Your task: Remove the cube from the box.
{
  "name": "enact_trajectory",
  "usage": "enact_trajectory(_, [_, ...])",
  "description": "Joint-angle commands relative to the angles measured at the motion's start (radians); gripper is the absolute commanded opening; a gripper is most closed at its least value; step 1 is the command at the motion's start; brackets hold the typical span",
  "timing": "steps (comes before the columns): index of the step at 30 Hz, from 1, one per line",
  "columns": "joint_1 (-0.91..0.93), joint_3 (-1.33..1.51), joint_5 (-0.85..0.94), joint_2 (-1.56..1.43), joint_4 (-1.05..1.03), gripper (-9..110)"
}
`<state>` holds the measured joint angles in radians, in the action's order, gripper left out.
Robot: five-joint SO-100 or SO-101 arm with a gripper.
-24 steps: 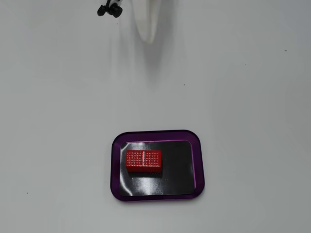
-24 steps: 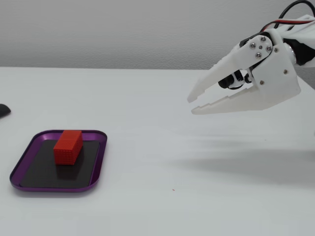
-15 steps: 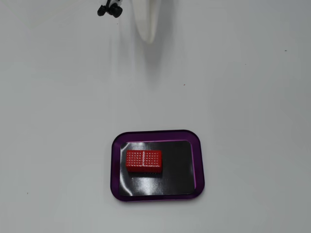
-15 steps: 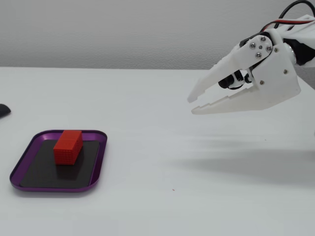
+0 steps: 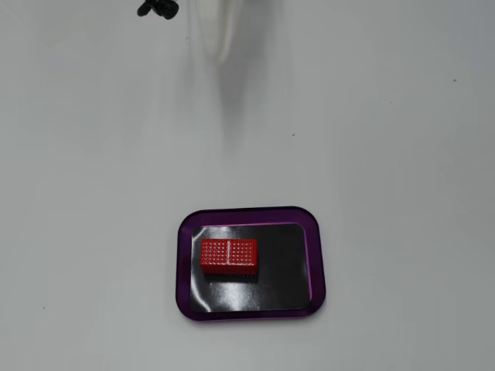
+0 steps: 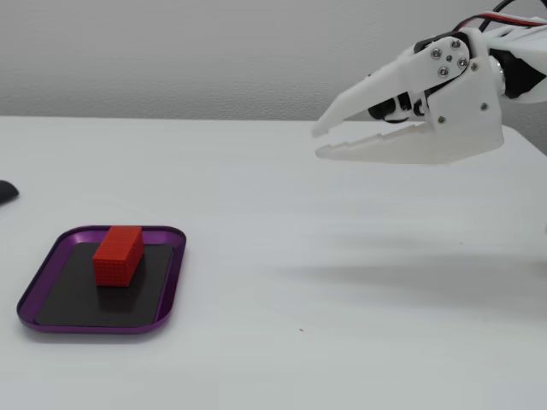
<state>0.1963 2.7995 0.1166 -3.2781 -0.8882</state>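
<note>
Cube [image 6: 119, 254] lies in the box [image 6: 167, 290], well apart from the slightly spread gripper [image 6: 316, 142].

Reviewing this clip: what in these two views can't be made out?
- Arm behind the gripper: cut off by the right edge in a fixed view.
- Gripper seen from above: white on white table, cut off by the top edge.
- Dark object: cropped at the top edge, unidentifiable.
- Far side of the cube in the box: hidden by the cube itself.
</note>
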Motion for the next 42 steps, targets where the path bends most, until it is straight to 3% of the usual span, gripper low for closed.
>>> enact_trajectory(1, [-0.005, -0.137, 0.092, 0.021, 0.026, 1])
enact_trajectory(5, [-0.021, -0.356, 0.097, 0.267, -0.014, 2])
enact_trajectory(10, [-0.028, -0.67, 0.087, 0.782, -0.04, 9])
enact_trajectory(24, [-0.028, -1.687, 0.084, 1.904, -0.382, 28])
enact_trajectory(31, [-0.028, -1.934, 0.084, 2.195, -0.445, 28])
enact_trajectory(42, [-0.052, -1.96, 0.084, 2.315, -0.451, 28])
